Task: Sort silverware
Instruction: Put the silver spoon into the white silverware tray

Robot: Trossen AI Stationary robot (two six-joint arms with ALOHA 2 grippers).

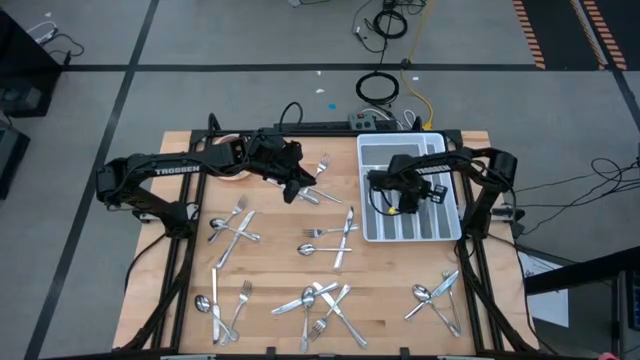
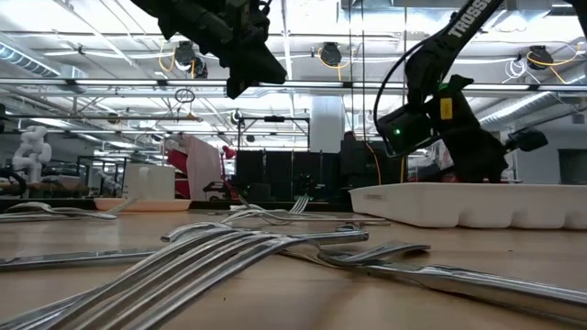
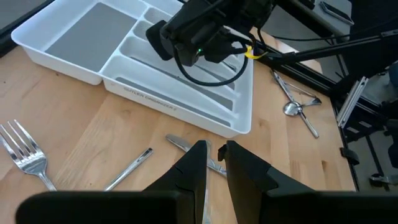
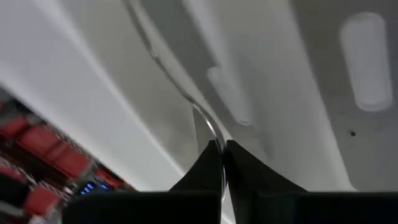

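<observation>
The silverware lies scattered over the wooden table: forks and knives (image 1: 235, 225) on the left, a pile (image 1: 322, 300) at the near edge, a few pieces (image 1: 435, 292) near right. The white compartmented tray (image 1: 400, 140) stands at the far right. My right gripper (image 4: 219, 152) is down inside a tray compartment, shut on a thin piece of silverware (image 4: 186, 93). My left gripper (image 3: 214, 152) hangs high over the table's middle, above a knife (image 3: 180, 143), its fingers close together with nothing between them. My left gripper has nothing pinched between its two fingers. My right gripper pinches a slim metal shank (image 4: 212, 134) between its fingertips, coming steeply from above. The piece runs on ahead of the fingers over the white tray floor.
A pink bowl (image 1: 235, 172) sits at the far left, partly under my left arm. A fork (image 3: 25, 155) and a handle (image 3: 130, 167) lie near the tray's left wall. A power strip and cables (image 1: 375, 118) are at the far edge.
</observation>
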